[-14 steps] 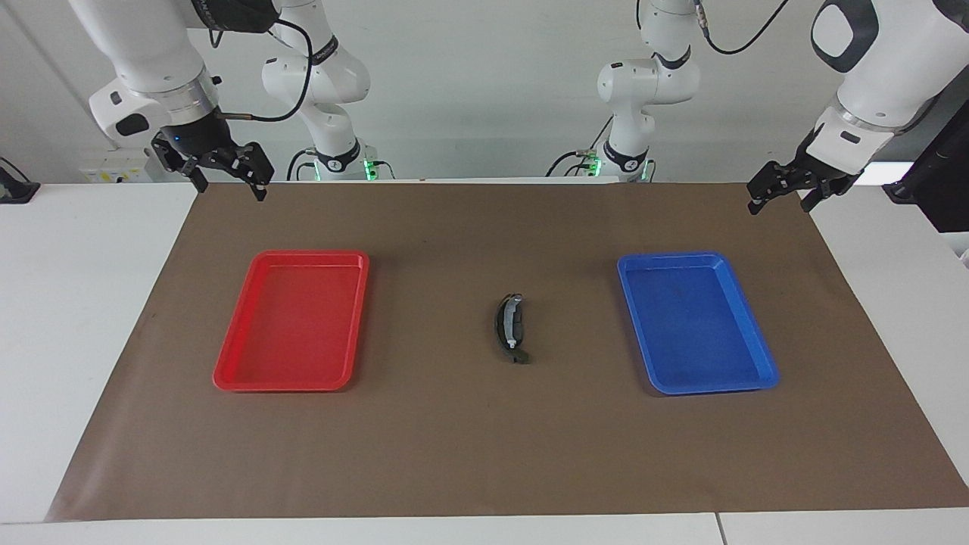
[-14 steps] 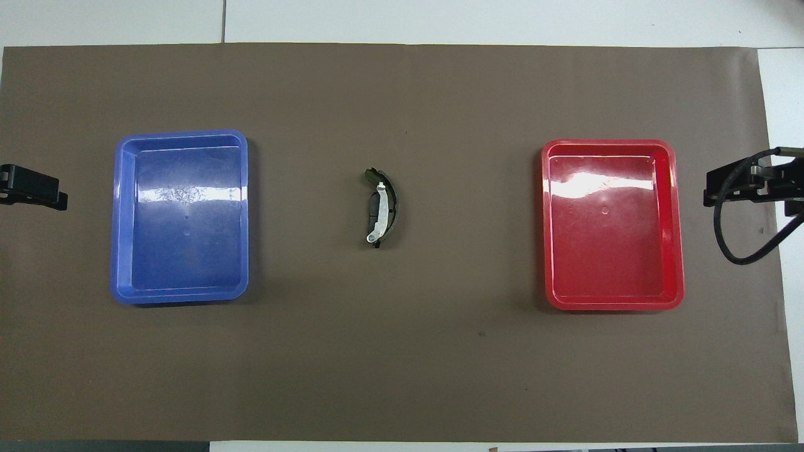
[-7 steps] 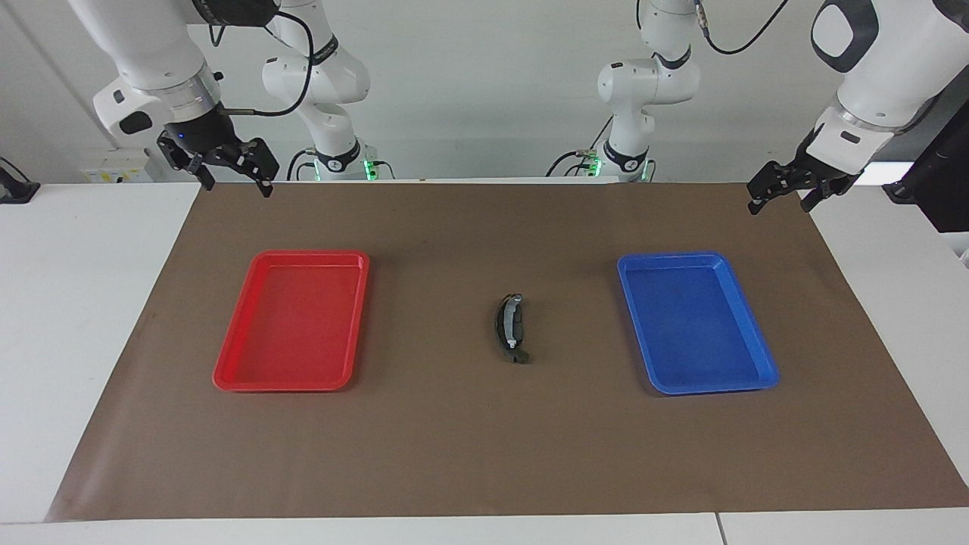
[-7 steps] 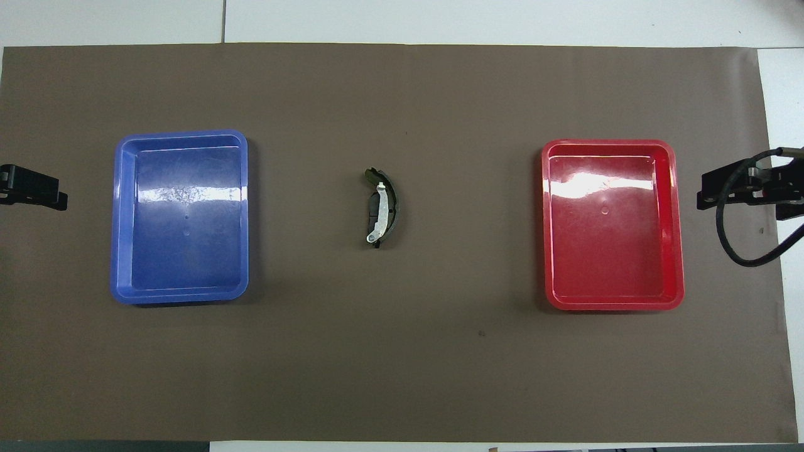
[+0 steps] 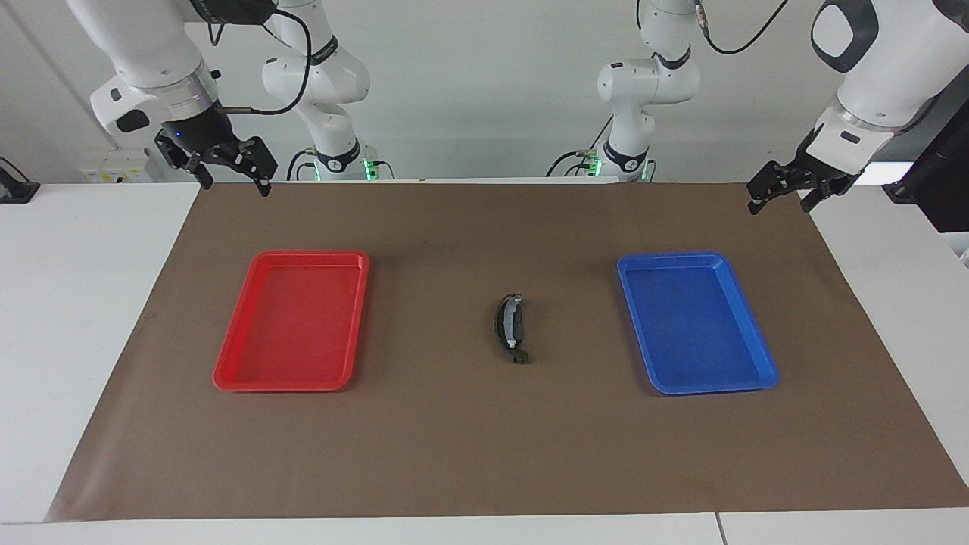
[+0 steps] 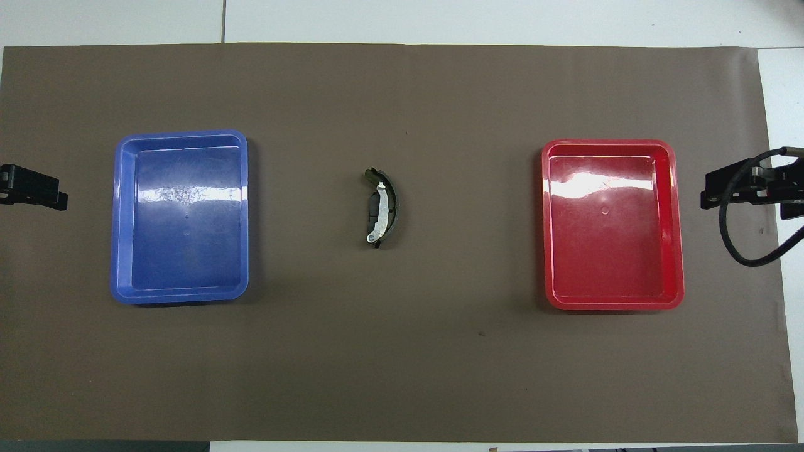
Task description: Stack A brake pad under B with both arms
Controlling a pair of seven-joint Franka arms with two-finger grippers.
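Observation:
B (image 5: 503,327), the long black crescent piece with a silver-grey strip, lies at the middle of the brown mat, between the two trays. It also shows in the overhead view (image 6: 391,204). The A brake pad (image 6: 372,211) shows only as a short dark edge under B's inner curve; the rest is hidden. My right gripper (image 5: 229,180) hangs open and empty over the mat's side edge near the red tray. My left gripper (image 5: 780,195) hangs open and empty over the mat's side edge near the blue tray. Both are well away from the stack.
An empty red tray (image 5: 310,255) lies toward the right arm's end of the table. An empty blue tray (image 5: 670,257) lies toward the left arm's end. The brown mat (image 5: 484,454) covers most of the white table.
My right gripper has barely moved over its side edge of the mat. The left gripper and the stacked pieces have not moved.

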